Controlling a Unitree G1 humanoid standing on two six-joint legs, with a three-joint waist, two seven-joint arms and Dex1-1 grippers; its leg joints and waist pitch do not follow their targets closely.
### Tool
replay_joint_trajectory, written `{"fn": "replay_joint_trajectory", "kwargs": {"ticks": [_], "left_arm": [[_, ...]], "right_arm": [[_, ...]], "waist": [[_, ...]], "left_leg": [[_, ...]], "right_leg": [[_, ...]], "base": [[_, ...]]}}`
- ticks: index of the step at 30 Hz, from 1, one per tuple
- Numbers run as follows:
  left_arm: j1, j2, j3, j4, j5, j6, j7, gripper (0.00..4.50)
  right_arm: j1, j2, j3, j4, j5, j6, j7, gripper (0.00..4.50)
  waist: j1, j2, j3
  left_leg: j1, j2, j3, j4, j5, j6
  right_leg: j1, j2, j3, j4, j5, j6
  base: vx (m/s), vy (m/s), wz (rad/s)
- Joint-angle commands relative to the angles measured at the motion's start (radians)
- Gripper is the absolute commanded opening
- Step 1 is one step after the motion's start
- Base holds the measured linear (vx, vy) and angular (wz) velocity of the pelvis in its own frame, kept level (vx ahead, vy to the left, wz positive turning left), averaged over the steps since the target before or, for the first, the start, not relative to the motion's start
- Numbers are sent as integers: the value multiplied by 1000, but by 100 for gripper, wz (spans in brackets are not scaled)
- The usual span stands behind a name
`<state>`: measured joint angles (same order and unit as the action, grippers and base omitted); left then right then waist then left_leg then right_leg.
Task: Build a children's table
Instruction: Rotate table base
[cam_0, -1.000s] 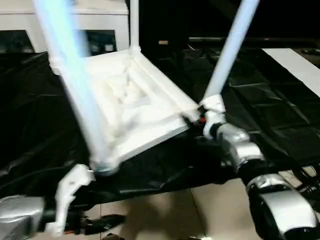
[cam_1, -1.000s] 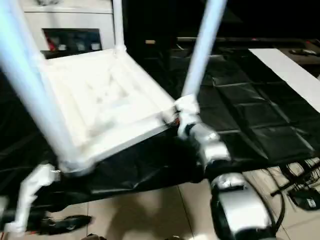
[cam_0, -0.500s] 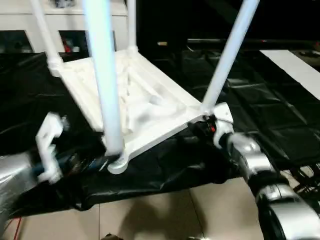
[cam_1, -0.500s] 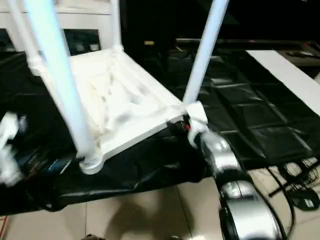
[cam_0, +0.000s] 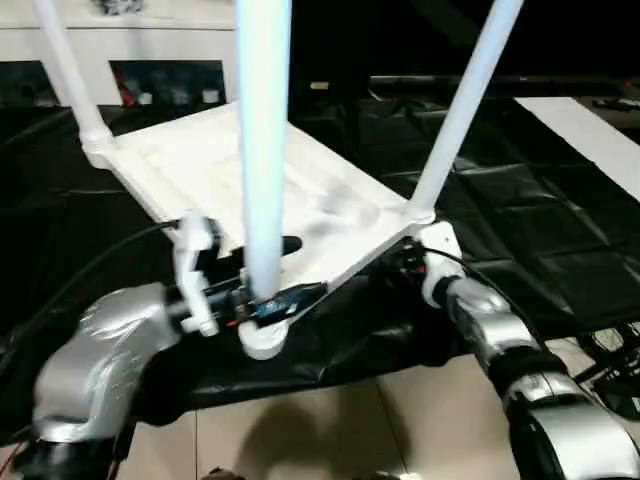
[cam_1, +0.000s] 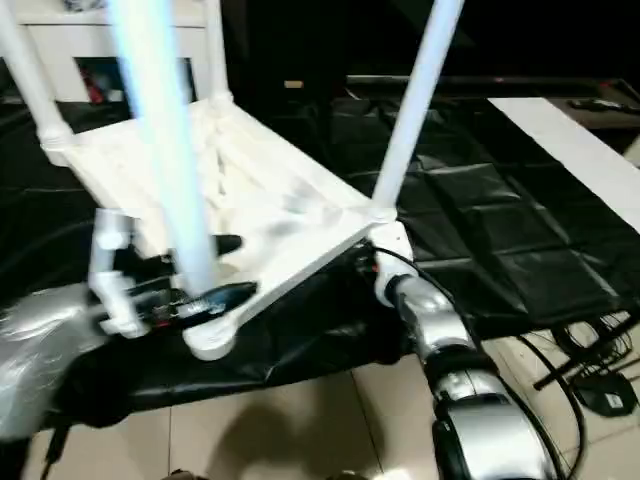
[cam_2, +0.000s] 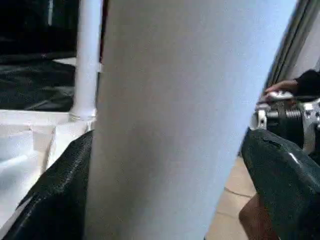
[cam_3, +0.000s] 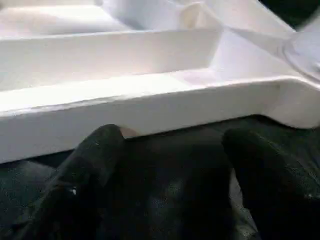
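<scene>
Tabletop (cam_0: 300, 190) lay inverted, four legs (cam_0: 262, 150) socketed; flipping upright remained. Left gripper (cam_0: 268, 272) straddled near-corner leg, spread wide, not clamped; right gripper (cam_3: 165, 170) stood open at tabletop rim, empty.

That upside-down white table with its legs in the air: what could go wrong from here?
The tabletop sits tilted, one corner near the edge of the black-covered surface, so it might slide off. The left pincer straddles the nearest leg with open fingers; a sideways nudge could loosen that leg. The right pincer is open at the tabletop's rim, so it holds nothing firmly.
</scene>
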<state>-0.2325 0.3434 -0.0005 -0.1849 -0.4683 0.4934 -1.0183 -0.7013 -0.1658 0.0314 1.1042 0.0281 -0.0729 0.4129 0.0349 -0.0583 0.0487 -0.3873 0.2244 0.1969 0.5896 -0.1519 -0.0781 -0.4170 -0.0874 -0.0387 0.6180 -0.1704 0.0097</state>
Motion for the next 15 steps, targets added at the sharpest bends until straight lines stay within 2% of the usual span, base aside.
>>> {"fn": "replay_joint_trajectory", "kwargs": {"ticks": [1,2,4,6,7,9,11,12,13,14,15], "left_arm": [[-29,-11,-62,16,19,-19,-17,450],[-43,-15,-80,24,23,-22,-24,450],[-43,-15,-80,24,23,-22,-24,450],[-62,-26,-100,31,22,-26,-30,450],[-83,-43,-122,38,21,-33,-36,450],[-126,-85,-167,57,24,-46,-51,450],[-136,-98,-181,64,27,-53,-56,450],[-165,-133,-214,93,43,-76,-56,450],[-165,-133,-214,93,43,-76,-56,450],[-178,-149,-228,108,54,-88,-50,450],[-178,-149,-228,108,54,-88,-50,450]], "right_arm": [[-21,16,22,4,-19,7,7,371],[-28,26,24,5,-22,7,6,371],[-28,26,24,5,-22,7,6,371],[-38,37,24,13,-23,2,12,371],[-48,51,23,23,-23,-3,14,371],[-59,75,28,36,-25,-16,36,371],[-61,82,30,39,-26,-20,45,371],[-66,92,35,47,-30,-27,49,371],[-66,92,35,47,-30,-27,49,371],[-68,95,37,49,-30,-28,48,371],[-68,95,37,49,-30,-28,48,371]], "waist": [[0,9,-63],[-1,0,-63],[-1,3,-65],[-2,1,-65],[-2,-3,-66],[-1,-1,-66],[-4,-4,-68],[-6,-4,-68],[-5,-4,-69],[-8,-8,-70],[-8,-7,-70]], "left_leg": [[23,-1,-1,-66,-334,-26],[20,1,-2,-68,-330,-28],[20,1,-2,-68,-320,-28],[20,1,-1,-67,-310,-26],[21,0,1,-65,-307,-22],[23,1,0,-65,-311,-25],[15,1,-3,-67,-299,-29],[16,0,-2,-67,-292,-26],[20,1,-1,-64,-292,-25],[12,0,-2,-65,-276,-20],[13,0,-1,-64,-270,-17]], "right_leg": [[34,-23,23,-73,-286,-160],[36,-23,22,-72,-278,-156],[38,-25,23,-69,-267,-156],[37,-24,23,-69,-251,-160],[36,-24,24,-68,-246,-166],[36,-25,23,-68,-249,-169],[44,-26,22,-65,-229,-169],[42,-25,22,-66,-217,-171],[40,-25,22,-66,-209,-174],[48,-27,22,-61,-185,-182],[48,-27,22,-62,-180,-183]], "base": [[0,0,0],[0,0,0],[0,0,0],[0,0,0],[0,0,0],[0,0,0],[0,0,0],[0,0,0],[0,0,0],[0,0,0],[0,0,0]]}}
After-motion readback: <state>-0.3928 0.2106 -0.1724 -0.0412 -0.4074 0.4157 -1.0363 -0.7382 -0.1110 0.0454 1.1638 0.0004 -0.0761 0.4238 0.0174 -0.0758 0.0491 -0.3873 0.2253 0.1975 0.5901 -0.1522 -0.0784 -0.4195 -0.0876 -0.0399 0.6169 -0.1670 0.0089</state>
